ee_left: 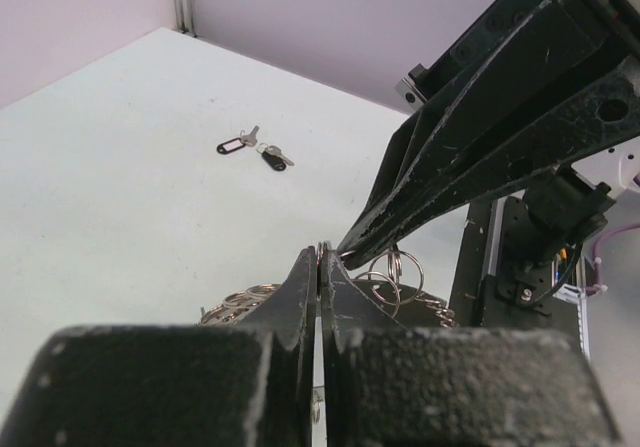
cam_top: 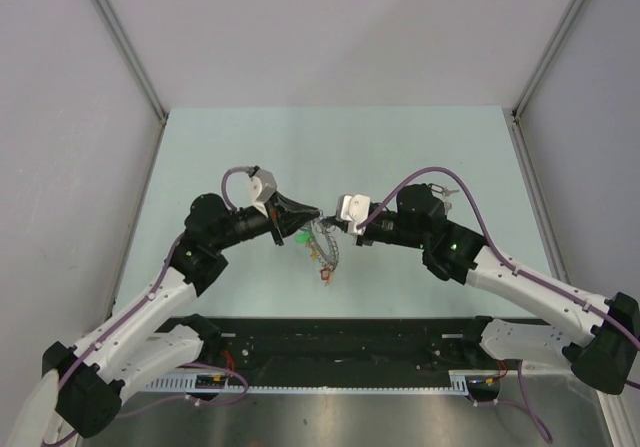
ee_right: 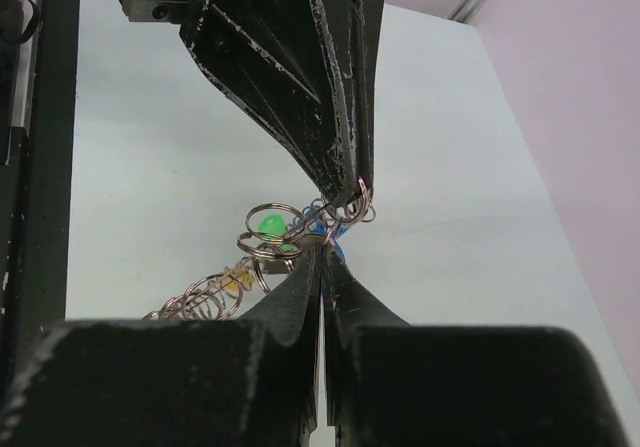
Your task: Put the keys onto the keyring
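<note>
The keyring (cam_top: 326, 248) hangs between both grippers above the table, its small rings and green (ee_right: 270, 225), yellow and red tags dangling below. Tip to tip at the top of the ring, my left gripper (cam_top: 316, 213) and right gripper (cam_top: 337, 224) each pinch its wire. In the left wrist view the left gripper (ee_left: 321, 258) is shut on the wire with small rings (ee_left: 396, 267) just beyond. In the right wrist view the right gripper (ee_right: 322, 251) is shut on it too. Two loose keys (ee_left: 255, 151) with black tags lie on the table, far right behind the right arm (cam_top: 448, 195).
The pale green table (cam_top: 250, 147) is bounded by grey walls with metal posts at the back corners. A black rail with cables (cam_top: 340, 342) runs along the near edge between the arm bases.
</note>
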